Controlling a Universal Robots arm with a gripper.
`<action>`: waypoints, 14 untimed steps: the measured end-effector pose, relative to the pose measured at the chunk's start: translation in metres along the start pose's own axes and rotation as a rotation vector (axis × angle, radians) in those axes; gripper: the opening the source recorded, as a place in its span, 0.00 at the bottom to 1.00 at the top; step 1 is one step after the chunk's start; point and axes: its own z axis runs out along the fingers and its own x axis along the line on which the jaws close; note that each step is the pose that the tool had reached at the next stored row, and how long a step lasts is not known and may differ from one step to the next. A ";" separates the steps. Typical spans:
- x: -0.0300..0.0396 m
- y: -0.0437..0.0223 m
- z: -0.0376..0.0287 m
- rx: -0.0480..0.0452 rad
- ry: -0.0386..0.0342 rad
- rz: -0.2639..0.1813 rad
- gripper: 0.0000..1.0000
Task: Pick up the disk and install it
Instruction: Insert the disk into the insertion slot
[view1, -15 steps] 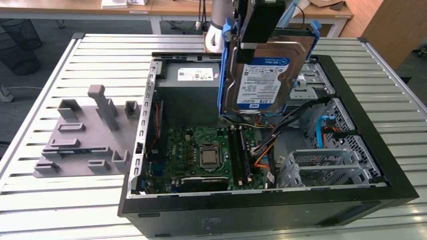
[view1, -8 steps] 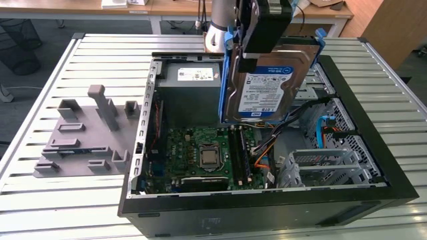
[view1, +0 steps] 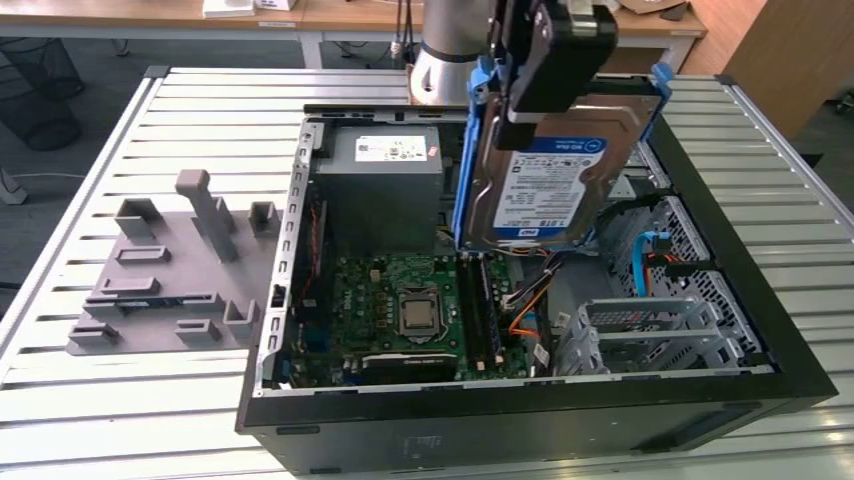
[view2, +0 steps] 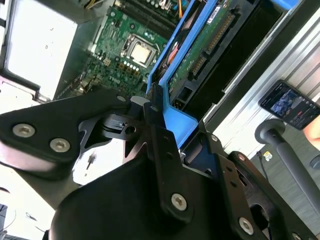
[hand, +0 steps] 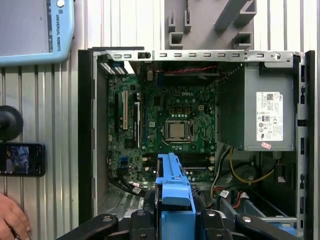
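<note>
The disk (view1: 554, 180) hangs upright above the open computer case (view1: 534, 420), its white-and-blue label facing the camera and its blue frame running around its edges. My gripper (view1: 541, 95) is shut on the disk's upper end. In the second wrist view the black fingers (view2: 155, 125) clamp the blue frame (view2: 172, 112), and the disk's green circuit side (view2: 200, 45) faces sideways. In the first wrist view the disk's blue frame (hand: 172, 190) sticks out from the gripper (hand: 175, 220) over the motherboard (hand: 175, 130).
Inside the case sit a grey power supply box (view1: 387, 190) and a metal drive cage (view1: 654, 330) with blue cables. A grey fixture block (view1: 174, 270) lies on the slatted table at the exterior view's left. A hand (hand: 10, 220), a phone (hand: 20, 159) and a control tablet (hand: 35, 30) are beside the case.
</note>
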 end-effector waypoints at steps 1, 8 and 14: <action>0.0000 -0.0045 0.0002 -0.0003 -0.0001 0.000 0.36; 0.0095 -0.0115 0.0019 -0.0004 -0.0002 0.000 0.36; 0.0219 -0.0119 0.0040 -0.0015 -0.0435 0.000 0.36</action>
